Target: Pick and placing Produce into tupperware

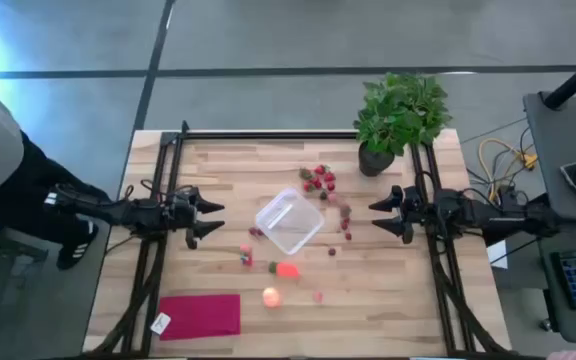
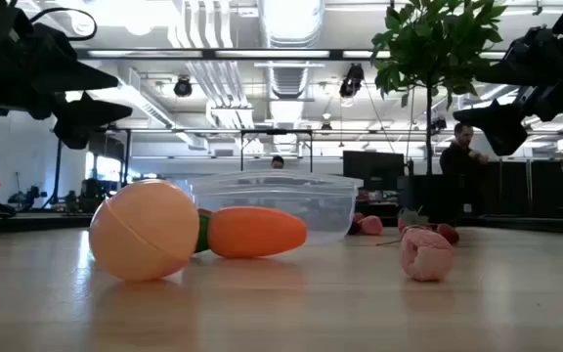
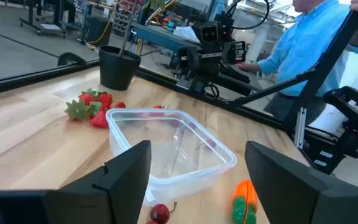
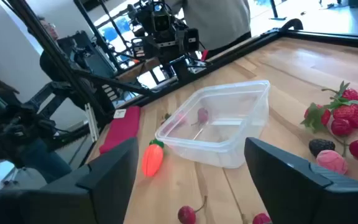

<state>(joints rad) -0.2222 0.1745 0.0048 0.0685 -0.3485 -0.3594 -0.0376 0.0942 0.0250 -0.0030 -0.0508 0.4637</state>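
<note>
A pale, blond-grained wooden table carries a colourless, see-through square plastic container, a heap of dark-red strawberry-like pieces with green leafy caps, an orange-red carrot-shaped piece with a green end and a pale peach-orange round fruit. Loose small dark-red cherries lie on the wood beside a pink knobbly berry piece and a near-black berry piece. A flat magenta-red rectangular cloth bears a white tag at one corner, and a leafy green plant stands in a black pot.
</note>
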